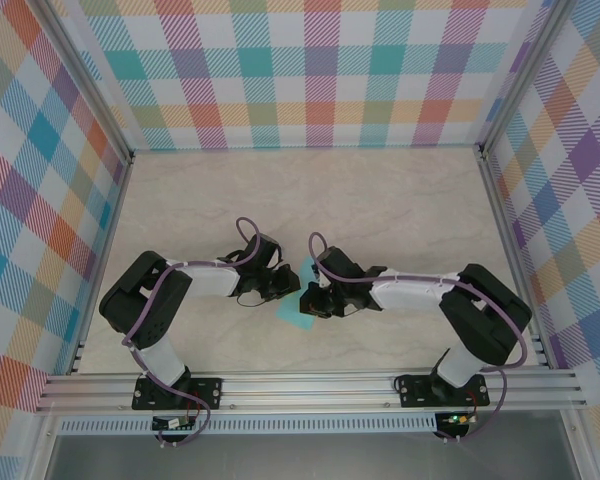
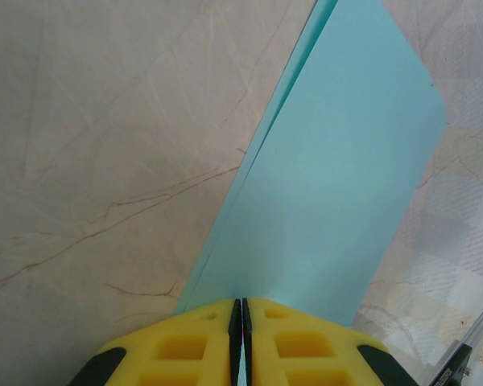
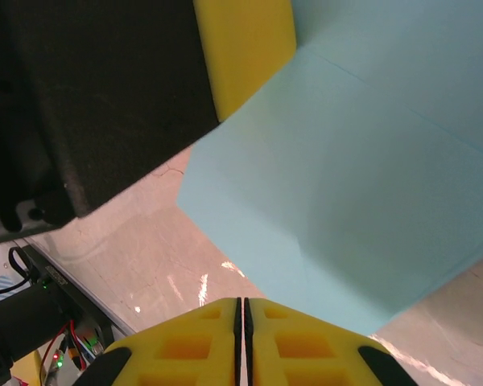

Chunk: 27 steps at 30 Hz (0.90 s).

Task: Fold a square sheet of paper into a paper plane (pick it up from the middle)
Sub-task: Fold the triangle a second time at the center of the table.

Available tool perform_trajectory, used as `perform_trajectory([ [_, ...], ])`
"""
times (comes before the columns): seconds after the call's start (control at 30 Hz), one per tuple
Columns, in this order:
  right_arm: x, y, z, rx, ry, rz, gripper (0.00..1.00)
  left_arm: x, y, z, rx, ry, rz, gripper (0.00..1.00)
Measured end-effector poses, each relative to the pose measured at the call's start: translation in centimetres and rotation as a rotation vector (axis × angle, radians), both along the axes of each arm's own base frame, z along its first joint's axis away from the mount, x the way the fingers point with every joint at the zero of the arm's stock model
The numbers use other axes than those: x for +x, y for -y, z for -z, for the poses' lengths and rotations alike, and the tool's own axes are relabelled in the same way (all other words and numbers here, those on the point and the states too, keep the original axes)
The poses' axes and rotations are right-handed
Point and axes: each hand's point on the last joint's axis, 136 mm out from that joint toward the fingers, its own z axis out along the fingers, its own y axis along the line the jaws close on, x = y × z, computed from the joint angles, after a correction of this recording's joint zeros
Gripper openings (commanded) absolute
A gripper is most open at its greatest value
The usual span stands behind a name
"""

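Turquoise sheet of paper [image 1: 296, 306] sits between my 2 arms, near the front middle of the marble-patterned table [image 1: 380, 200]. From the left wrist I see the sheet of paper [image 2: 338, 201] doubled into 2 layers, running straight into the left gripper [image 2: 241, 310], whose yellow fingers are pinched together on its edge. The right gripper [image 3: 241, 310] also has its fingers pressed together, right at the paper's [image 3: 346, 201] near edge; I cannot tell whether it actually nips the sheet.
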Motion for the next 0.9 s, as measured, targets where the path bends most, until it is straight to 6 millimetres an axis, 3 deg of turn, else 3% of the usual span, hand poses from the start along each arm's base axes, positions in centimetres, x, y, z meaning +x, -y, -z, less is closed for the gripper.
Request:
perform_trajectory([
  [0.23, 0.6, -1.0, 1.2, -0.01, -0.021, -0.007, 0.12, 0.0, 0.0, 0.0, 0.0, 0.0, 0.0, 0.13],
  [0.4, 0.1, -0.7, 3.3, -0.039, -0.053, -0.018, 0.12, 0.0, 0.0, 0.0, 0.001, 0.0, 0.0, 0.13],
  [0.8, -0.8, 0.0, 2.0, 0.008, -0.046, -0.029, 0.13, 0.0, 0.0, 0.0, 0.001, 0.0, 0.0, 0.13],
  [0.9, -1.6, 0.5, 2.6, 0.005, -0.065, -0.038, 0.13, 0.0, 0.0, 0.0, 0.001, 0.0, 0.0, 0.13],
])
